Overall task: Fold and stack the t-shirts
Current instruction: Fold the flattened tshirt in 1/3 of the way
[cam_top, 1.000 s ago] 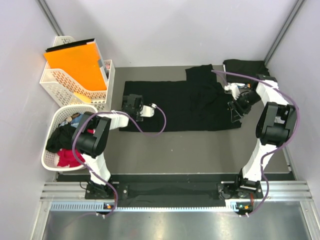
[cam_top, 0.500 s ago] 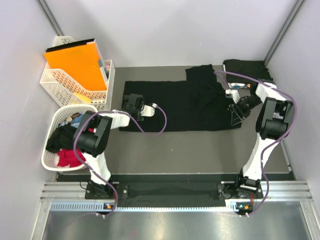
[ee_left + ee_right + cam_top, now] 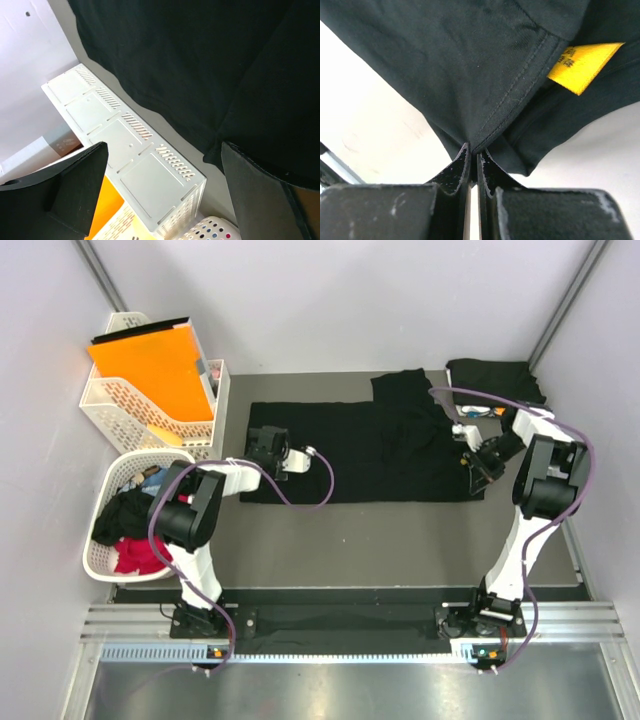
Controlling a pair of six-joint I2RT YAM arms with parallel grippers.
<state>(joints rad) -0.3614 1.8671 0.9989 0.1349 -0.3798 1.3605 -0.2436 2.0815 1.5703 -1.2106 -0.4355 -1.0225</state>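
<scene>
Right pincer (image 3: 473,148) has closed on black t-shirt (image 3: 380,445) — grey table (image 3: 400,530), pale walls (image 3: 330,300).

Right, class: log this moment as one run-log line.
phase: grasp | right end effector: shut on edge of black short-sleeved cloth t-shirt | left end effector: open, near shirt's other end

The left arm (image 3: 185,515) rises from its base at lower left, bends at the elbow and reaches toward the centre, where the left gripper (image 3: 263,444) sits low with its fingers (image 3: 75,190) spread wide. The right arm (image 3: 545,480) stands along the right side and folds inward at upper right. There the right gripper (image 3: 473,152) has its jaws pinched together on a fold of the black t-shirt (image 3: 470,75).
</scene>
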